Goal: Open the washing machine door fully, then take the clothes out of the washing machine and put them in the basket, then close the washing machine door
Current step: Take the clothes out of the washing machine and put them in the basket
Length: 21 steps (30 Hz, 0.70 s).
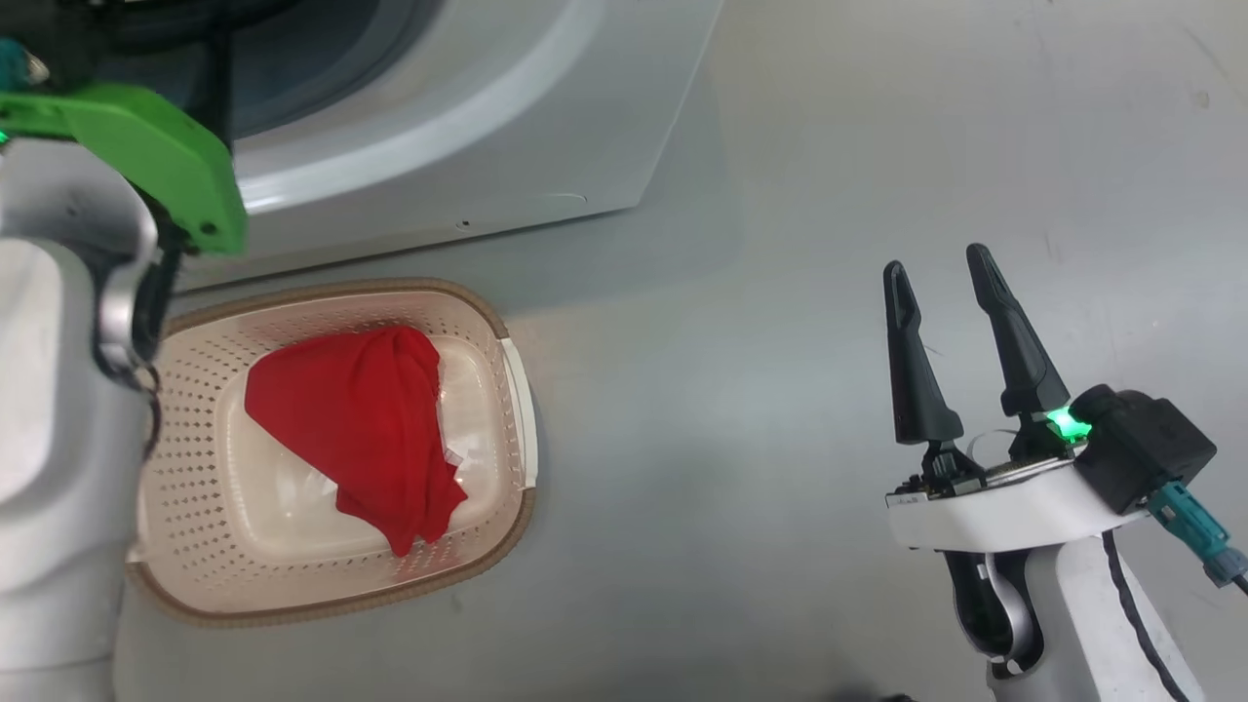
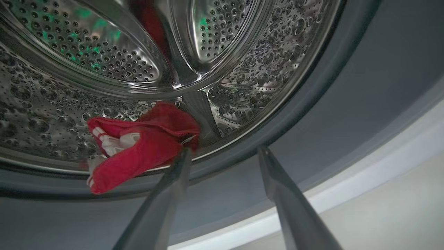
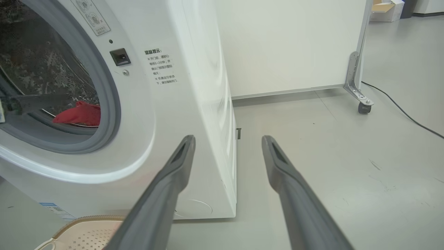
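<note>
One red garment (image 1: 366, 429) lies crumpled in the cream basket (image 1: 487, 322), which stands on the floor before the white washing machine (image 1: 468, 127). A second red garment (image 2: 145, 142) with white trim rests on the front lip of the steel drum (image 2: 263, 69), partly over the grey gasket. My left gripper (image 2: 223, 151) is open at the drum's mouth, its left fingertip just touching or right beside that garment's edge. My right gripper (image 1: 941, 268) hangs open over bare floor to the right of the basket, holding nothing. The washing machine door is out of view.
In the right wrist view, a white partition panel (image 3: 288, 45) on a caster (image 3: 362, 107) stands behind the machine, with a black cable (image 3: 399, 107) trailing across the grey floor (image 3: 347, 156). My left arm's green-capped wrist (image 1: 146, 146) reaches up beside the basket.
</note>
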{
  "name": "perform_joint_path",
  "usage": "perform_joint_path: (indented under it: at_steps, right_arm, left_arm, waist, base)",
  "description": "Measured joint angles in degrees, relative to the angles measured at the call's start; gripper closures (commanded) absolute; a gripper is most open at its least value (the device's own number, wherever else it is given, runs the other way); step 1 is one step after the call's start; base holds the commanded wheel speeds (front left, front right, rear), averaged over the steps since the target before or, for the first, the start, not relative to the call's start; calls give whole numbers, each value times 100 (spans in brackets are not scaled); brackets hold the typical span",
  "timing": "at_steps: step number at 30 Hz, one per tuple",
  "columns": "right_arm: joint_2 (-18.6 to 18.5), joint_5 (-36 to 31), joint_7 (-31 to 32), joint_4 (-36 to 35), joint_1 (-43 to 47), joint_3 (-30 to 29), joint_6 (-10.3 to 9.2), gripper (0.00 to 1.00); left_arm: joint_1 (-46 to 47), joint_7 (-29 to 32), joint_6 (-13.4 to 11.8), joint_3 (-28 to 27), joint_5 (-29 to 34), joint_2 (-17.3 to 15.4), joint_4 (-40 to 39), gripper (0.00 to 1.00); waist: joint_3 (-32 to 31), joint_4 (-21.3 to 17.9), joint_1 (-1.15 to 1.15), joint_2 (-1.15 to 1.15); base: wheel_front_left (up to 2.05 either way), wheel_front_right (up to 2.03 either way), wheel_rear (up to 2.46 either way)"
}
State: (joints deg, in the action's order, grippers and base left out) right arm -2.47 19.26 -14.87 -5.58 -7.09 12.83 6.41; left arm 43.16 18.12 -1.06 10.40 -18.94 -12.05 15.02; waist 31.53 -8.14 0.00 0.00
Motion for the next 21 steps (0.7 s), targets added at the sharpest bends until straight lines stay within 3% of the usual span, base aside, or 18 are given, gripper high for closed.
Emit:
perform_joint_path:
  at_steps: [8, 21]
  right_arm:
    - [-4, 301, 0, 19, -388, 147, 0, 0]
    - [-3, 542, 0, 80, -647, 266, -3, 0]
  left_arm:
    - [1013, 805, 113, -115, 193, -638, 287, 0]
    - [2056, 1494, 144, -258, 487, -1243, 697, 0]
  waist:
    - [525, -321, 0, 0]
    - [1008, -828, 1, 0]
  base:
    - [0, 0, 0]
    - [0, 0, 0]
